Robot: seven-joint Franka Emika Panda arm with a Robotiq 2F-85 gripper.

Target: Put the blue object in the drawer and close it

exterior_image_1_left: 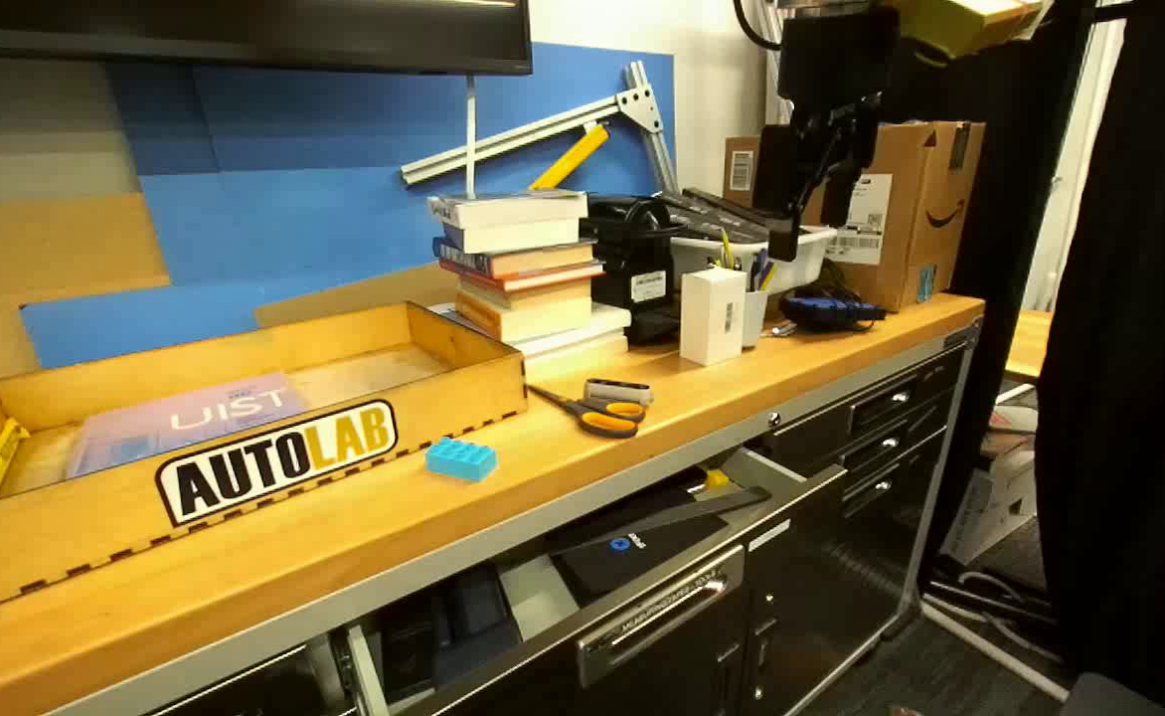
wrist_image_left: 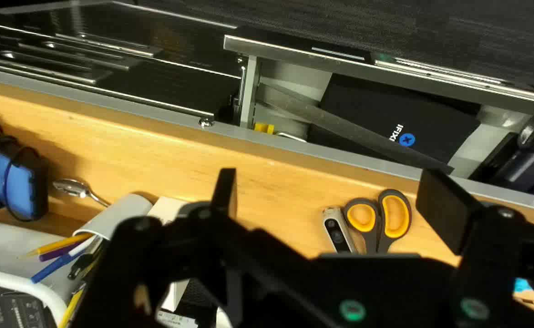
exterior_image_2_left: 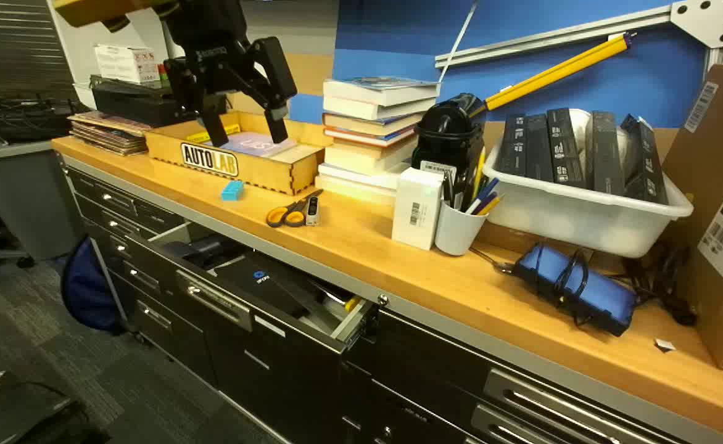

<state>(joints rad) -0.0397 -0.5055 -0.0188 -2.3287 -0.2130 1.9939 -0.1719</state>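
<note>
Blue panels [exterior_image_1_left: 344,219] spread over the wall [exterior_image_1_left: 602,25] behind a long wooden surface [exterior_image_2_left: 361,246], which tops a run of dark cabinets [exterior_image_1_left: 831,567]. Beneath its front edge the wide, shallow drawer [wrist_image_left: 294,58], dark-fronted with a silvery bar handle [exterior_image_2_left: 213,300], stands pulled out. On the surface a large cardboard box [exterior_image_1_left: 901,164] stands near one end; well apart from it sits a wooden tray [exterior_image_1_left: 463,398] lettered AUTOLAB. Between the two come a white bin [exterior_image_2_left: 583,216] packed with dark boxes [exterior_image_2_left: 559,145] and, just beside the tray, a tall stack of books [exterior_image_2_left: 367,154]. In both exterior views the tool [exterior_image_2_left: 247,129] hangs in the air above the surface, pointing down, its two fingers [wrist_image_left: 444,207] spread well apart. Inside the drawer lies a black box [wrist_image_left: 376,105] with a round blue logo [wrist_image_left: 407,139], and a dark flat bar [wrist_image_left: 353,130] slants across it. Elsewhere on the surface, a white carton [exterior_image_2_left: 418,191] stands upright just beside a cup [exterior_image_2_left: 457,231] of pens [exterior_image_2_left: 482,196]. Orange-and-black scissors [wrist_image_left: 372,234] lie near the tray, next to a small grey device [wrist_image_left: 340,234] with round dark lenses [wrist_image_left: 331,223]. Near the scissors, the light-blue studded brick [exterior_image_1_left: 460,462] rests on the surface, just beside the tray's lettered front wall; whether it touches the tray I cannot tell.
</note>
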